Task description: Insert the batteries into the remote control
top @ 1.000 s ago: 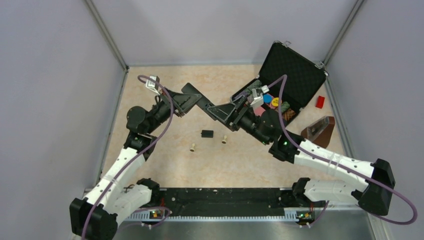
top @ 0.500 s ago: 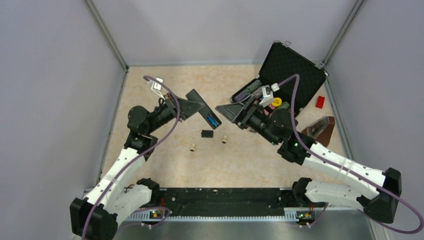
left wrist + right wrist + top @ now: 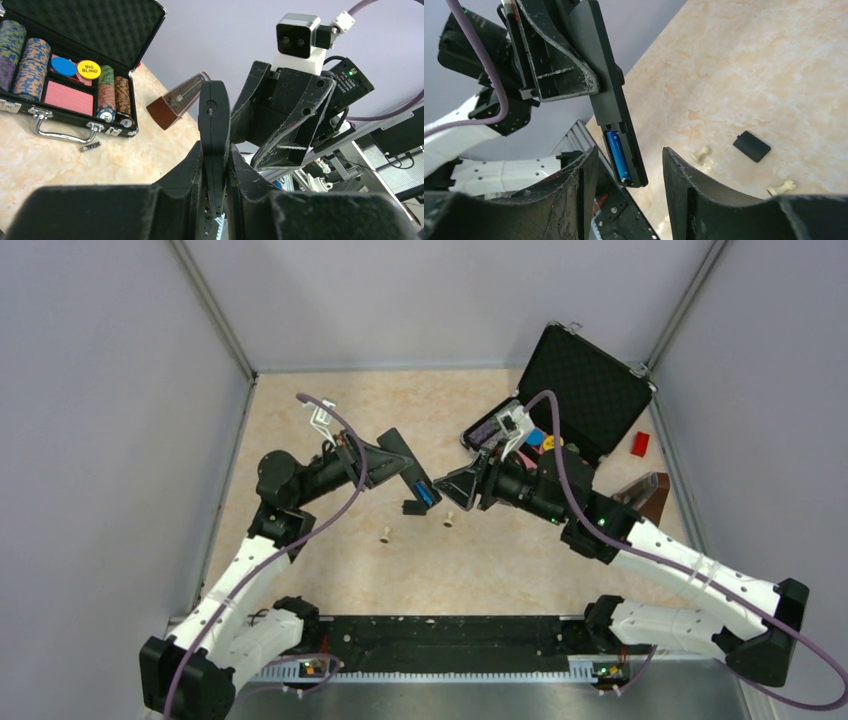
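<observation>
The black remote control (image 3: 408, 472) hangs above the table, clamped edge-on between my left gripper's (image 3: 215, 155) fingers. Its open compartment holds one blue battery (image 3: 618, 155), which the top view also shows at the remote's lower end, battery (image 3: 424, 493). My right gripper (image 3: 630, 155) stands open, its two fingers on either side of that end with a gap on each side, touching nothing. In the top view the right gripper (image 3: 447, 486) sits just right of the remote's tip. The small black back cover (image 3: 412, 507) lies flat on the table beneath.
Two beige pegs (image 3: 384, 536) (image 3: 449, 520) lie near the cover. An open black chip case (image 3: 585, 380) with chips stands at the back right, beside a brown metronome (image 3: 640, 502) and a small red block (image 3: 640, 444).
The left arm swung the remote's free end toward the table's middle. The right gripper drew away from the remote, then dropped to its battery end, and its jaws narrowed.
</observation>
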Controlling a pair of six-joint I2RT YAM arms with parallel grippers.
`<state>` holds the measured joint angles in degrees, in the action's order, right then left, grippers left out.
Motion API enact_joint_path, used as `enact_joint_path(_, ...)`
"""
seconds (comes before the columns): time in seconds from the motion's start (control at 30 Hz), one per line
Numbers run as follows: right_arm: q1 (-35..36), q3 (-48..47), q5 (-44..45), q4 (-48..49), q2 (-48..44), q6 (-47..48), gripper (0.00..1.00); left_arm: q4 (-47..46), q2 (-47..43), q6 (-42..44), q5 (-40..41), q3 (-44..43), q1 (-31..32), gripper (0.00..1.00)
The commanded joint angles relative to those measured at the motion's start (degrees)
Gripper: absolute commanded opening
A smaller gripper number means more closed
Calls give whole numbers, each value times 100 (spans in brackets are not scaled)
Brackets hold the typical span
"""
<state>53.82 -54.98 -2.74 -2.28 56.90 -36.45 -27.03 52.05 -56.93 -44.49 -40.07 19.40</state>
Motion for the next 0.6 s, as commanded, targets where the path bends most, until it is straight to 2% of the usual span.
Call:
enact_joint_path(0.0,-23,-416,-267,-265,87,906,48,108,27,-54,113,-377,-24,0)
enact_joint_path(0.2,9,-658,-277,-535,314,1350,45,530,122,-194,305,-643,-24,0)
enact_joint_path(0.37,123,-893,-76,-746,541,1425,39,677,195,-361,424,-760,-26,0)
enact_joint_path(0.57,327,-1070,538,-956,686,1505,32,780,257,-541,426,-1007,-28,0)
